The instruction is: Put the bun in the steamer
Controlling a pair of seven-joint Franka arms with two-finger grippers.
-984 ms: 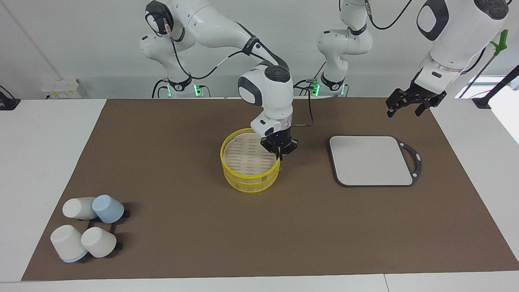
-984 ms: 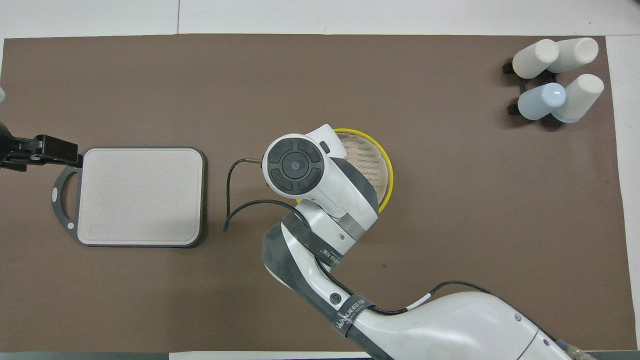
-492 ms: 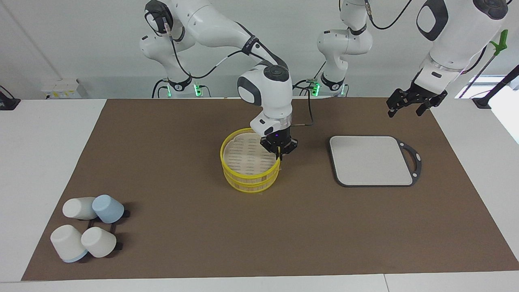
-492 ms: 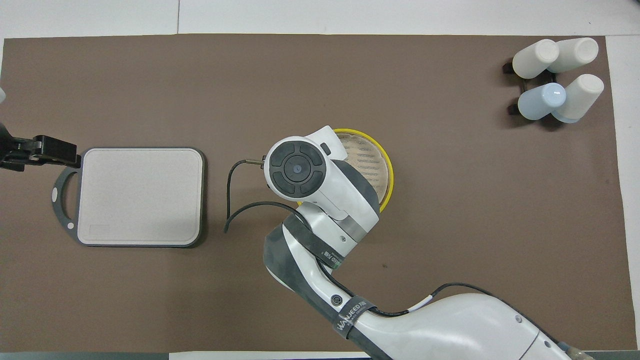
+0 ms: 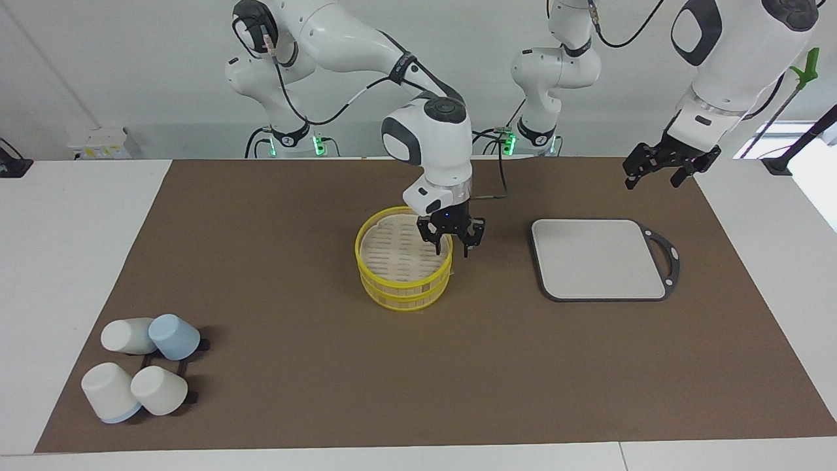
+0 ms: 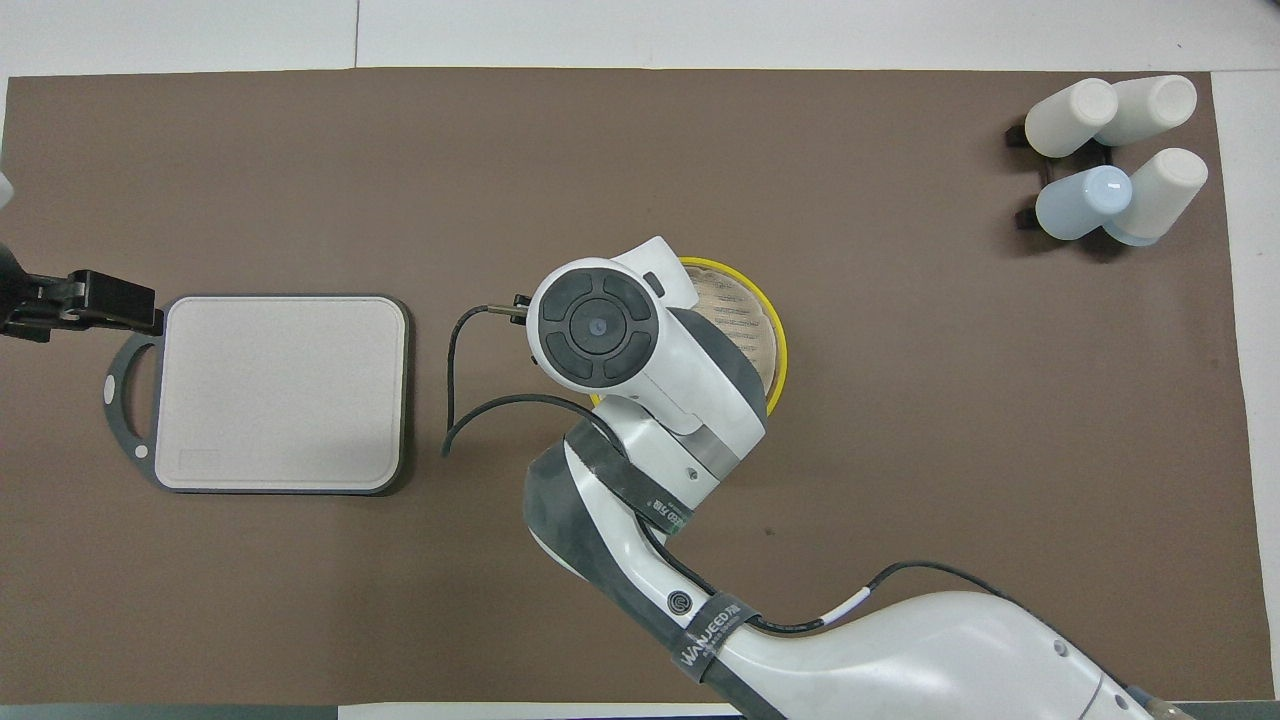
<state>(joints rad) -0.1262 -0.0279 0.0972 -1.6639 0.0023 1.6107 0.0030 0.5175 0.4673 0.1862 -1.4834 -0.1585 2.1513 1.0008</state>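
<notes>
At the middle of the brown table mat (image 5: 294,392), a round two-tier steamer (image 5: 399,278) with bright yellow rims, pale slatted sides and a pale slotted top. Directly over the steamer's rim on the side toward the left arm's end of the table, the right gripper (image 5: 452,250), black, pointing straight down, fingers spread apart with nothing visible between them. In the overhead view, the same gripper hidden under the white wrist of its own arm, with only part of the steamer (image 6: 755,335) showing past it. No telling where the small cream-white bun lies: not visible on the exposed part of the steamer top, nor on the mat. Toward the left arm's end of the table, a grey rectangular board (image 5: 598,258) with a black frame and a black loop handle, flat on the mat and bare. Up in the air over the mat's corner near the board's handle, the left gripper (image 5: 657,176), waiting, fingers spread wide and holding nothing. At the right arm's end of the table, farther from the robots, a cluster of three white cups and one pale blue cup (image 5: 144,373), tipped on a small black rack.
</notes>
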